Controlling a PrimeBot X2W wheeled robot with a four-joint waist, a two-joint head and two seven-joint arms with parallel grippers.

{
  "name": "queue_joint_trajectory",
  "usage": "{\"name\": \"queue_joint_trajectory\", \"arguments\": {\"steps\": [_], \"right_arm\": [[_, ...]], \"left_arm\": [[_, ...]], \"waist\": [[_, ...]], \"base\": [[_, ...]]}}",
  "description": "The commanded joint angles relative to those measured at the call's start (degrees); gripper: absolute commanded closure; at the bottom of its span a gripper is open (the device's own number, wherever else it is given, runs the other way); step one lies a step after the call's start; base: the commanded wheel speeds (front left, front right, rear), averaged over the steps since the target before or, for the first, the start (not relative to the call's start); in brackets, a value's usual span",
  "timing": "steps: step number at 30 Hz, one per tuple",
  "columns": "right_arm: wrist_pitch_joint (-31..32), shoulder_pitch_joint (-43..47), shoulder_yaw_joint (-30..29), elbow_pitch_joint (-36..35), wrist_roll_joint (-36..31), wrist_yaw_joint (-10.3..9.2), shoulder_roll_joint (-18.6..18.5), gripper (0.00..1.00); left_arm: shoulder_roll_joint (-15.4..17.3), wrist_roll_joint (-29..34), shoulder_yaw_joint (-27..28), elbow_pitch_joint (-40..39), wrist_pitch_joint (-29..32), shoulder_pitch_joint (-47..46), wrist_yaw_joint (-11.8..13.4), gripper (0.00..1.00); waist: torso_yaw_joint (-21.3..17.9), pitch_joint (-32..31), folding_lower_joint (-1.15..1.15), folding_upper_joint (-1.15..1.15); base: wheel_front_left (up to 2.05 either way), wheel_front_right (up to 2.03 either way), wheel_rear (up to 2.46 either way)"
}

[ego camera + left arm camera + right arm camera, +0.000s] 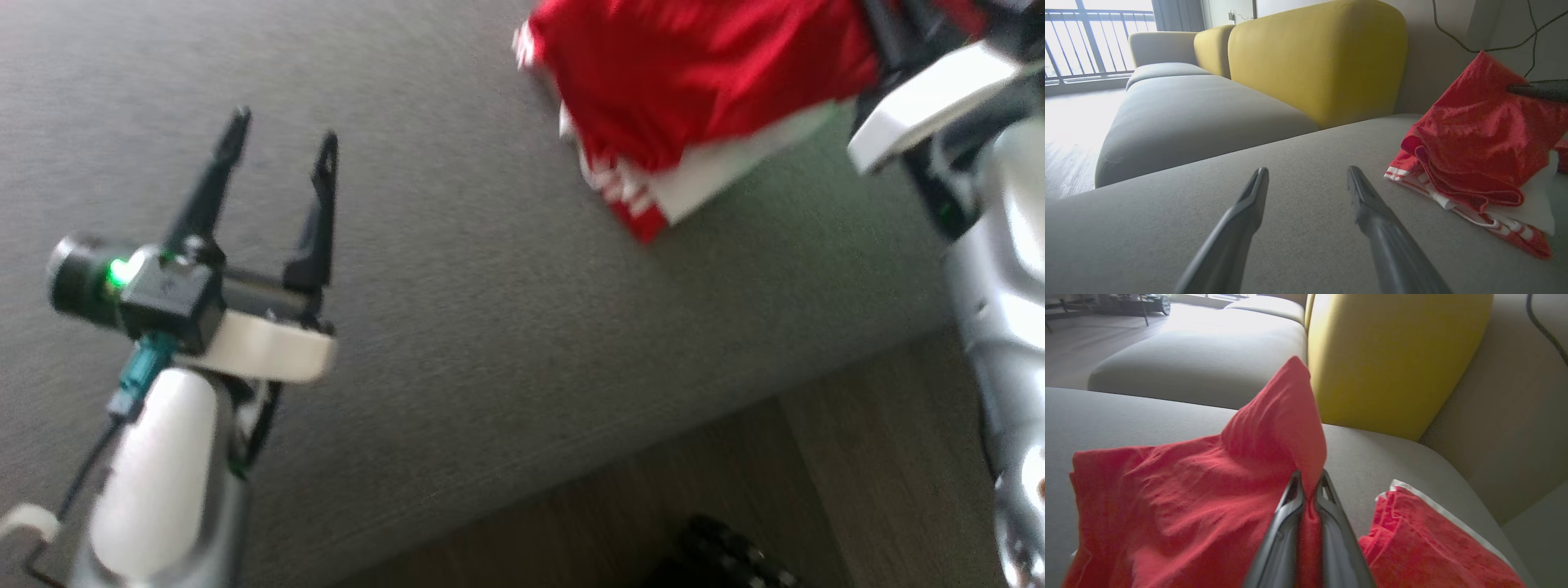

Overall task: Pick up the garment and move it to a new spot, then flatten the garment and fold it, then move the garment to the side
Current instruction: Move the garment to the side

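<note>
The garment (694, 90) is red cloth with white trim, bunched at the top right of the grey sofa seat (457, 269). In the right wrist view my right gripper (1309, 479) is shut on a fold of the garment (1175, 498), and the pinched cloth stands up in a peak above the fingers. The left wrist view shows the garment (1482, 139) lifted at its upper right, with its striped hem lying on the seat. My left gripper (282, 135) is open over bare seat well to the left of the garment, nothing between its fingers (1253, 196).
A yellow back cushion (1318, 61) stands behind the seat, with more grey sofa (1180, 110) beyond it. The seat's front edge drops to a wooden floor (653, 506), where a dark object (718, 555) lies. My right arm's pale casing (988, 245) runs along the right side.
</note>
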Motion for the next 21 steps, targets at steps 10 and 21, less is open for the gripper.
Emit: {"name": "queue_joint_trajectory", "arguments": {"steps": [10,21], "right_arm": [[-2.8,-7.5,-7.7,5.8,-1.2,-0.02,-2.2,1.00],[-3.9,-9.8,-16.3,9.6,-5.6,-0.02,-0.4,1.00]], "left_arm": [[5.3,1.8,-0.2,-2.4,0.4,-7.6,-1.5,0.00],[6.6,1.6,-1.1,-5.2,3.4,-7.6,-1.6,0.00]], "waist": [[-9.2,7.7,-0.02,0.00],[-12.3,10.0,-0.02,0.00]], "base": [[0.00,0.00,0.00],[0.00,0.00,0.00]]}}
